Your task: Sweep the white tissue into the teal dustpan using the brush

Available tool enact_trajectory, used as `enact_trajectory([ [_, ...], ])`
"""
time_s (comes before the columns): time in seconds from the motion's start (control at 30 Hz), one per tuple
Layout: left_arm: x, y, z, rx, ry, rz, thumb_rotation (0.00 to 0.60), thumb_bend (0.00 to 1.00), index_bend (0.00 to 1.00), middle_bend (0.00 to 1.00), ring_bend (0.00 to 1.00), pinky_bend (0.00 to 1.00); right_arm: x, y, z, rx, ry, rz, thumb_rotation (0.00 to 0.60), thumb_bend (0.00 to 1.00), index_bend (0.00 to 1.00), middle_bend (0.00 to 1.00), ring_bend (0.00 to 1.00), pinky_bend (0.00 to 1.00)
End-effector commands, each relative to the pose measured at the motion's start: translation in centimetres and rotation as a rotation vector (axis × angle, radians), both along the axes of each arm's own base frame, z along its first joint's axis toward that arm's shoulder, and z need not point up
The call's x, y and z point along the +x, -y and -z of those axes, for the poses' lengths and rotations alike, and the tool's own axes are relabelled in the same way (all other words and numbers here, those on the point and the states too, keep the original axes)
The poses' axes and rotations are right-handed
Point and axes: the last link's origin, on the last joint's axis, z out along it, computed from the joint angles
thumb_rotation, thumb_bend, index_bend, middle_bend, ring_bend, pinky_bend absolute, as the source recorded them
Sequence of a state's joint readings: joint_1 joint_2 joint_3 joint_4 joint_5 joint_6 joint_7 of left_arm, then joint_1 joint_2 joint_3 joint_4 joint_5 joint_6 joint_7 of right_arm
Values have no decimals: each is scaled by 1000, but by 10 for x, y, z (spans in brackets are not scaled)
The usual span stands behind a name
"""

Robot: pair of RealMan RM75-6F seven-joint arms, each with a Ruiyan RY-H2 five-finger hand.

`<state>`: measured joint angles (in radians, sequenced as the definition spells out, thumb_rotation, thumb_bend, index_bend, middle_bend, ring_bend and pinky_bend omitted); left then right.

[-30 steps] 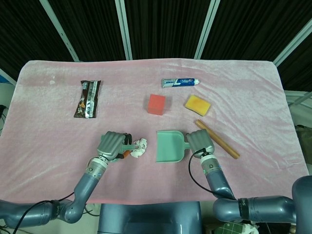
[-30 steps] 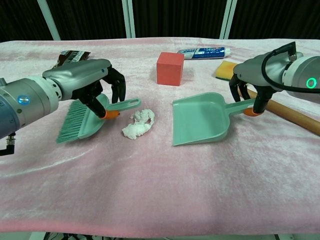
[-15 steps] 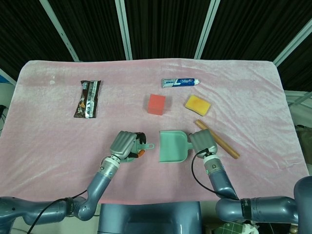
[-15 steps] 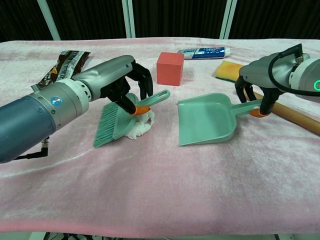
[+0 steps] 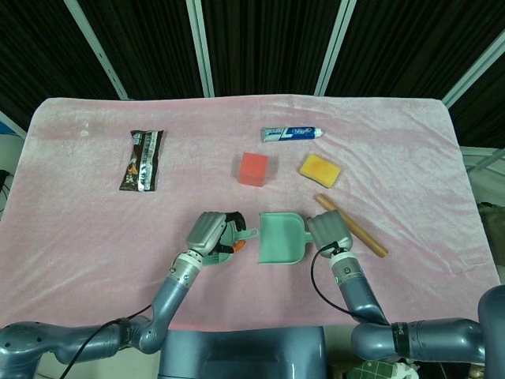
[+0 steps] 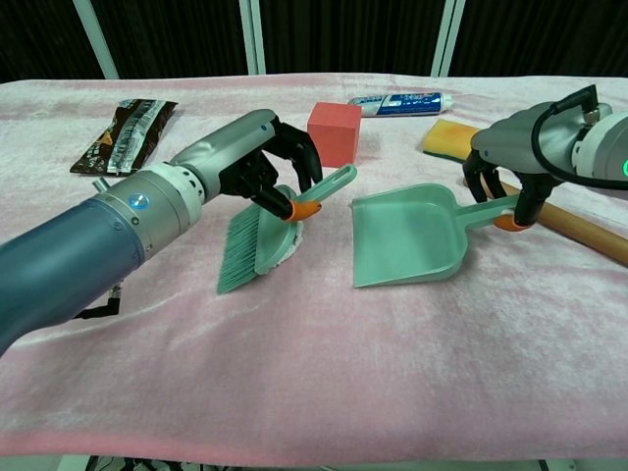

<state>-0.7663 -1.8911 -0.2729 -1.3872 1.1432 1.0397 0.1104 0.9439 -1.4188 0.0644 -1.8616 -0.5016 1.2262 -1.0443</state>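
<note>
My left hand (image 6: pixel 257 162) (image 5: pixel 213 234) grips the teal brush (image 6: pixel 263 235) by its handle, bristles down on the pink cloth. The white tissue (image 6: pixel 290 246) shows only as a sliver behind the brush head; in the head view my left hand hides it. Just right of the brush lies the teal dustpan (image 6: pixel 407 235) (image 5: pixel 280 238), its open mouth toward the brush. My right hand (image 6: pixel 510 157) (image 5: pixel 329 232) holds the dustpan's handle at its right end.
A red cube (image 5: pixel 253 169), a toothpaste tube (image 5: pixel 292 133) and a yellow sponge (image 5: pixel 319 170) lie behind the dustpan. A wooden stick (image 5: pixel 353 226) lies beside my right hand. A brown snack packet (image 5: pixel 142 160) sits far left on the pink cloth (image 5: pixel 79 229).
My left hand has carried the brush rightward over the tissue, which is now almost covered. The dustpan has shifted slightly right with my right hand.
</note>
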Motion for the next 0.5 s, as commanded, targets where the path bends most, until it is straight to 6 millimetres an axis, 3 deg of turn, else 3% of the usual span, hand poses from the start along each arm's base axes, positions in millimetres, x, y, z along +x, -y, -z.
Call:
enact_trajectory([
  [0.03,5,-1,4,-10,5,11,600,377,586,652,901,1000,0,-1,1,7,1,3,600,586,657,664,711,763],
  [0.27,22,-4,13,-18,52,39,600,377,587,651,901,1000,-3,-5,4,21,-2,5,600,588,658,664,711,763],
  [0.5,53,-5,21,-26,115,93,600,376,587,649,901,1000,1,-11,7,38,37,7,600,590,659,665,711,763],
])
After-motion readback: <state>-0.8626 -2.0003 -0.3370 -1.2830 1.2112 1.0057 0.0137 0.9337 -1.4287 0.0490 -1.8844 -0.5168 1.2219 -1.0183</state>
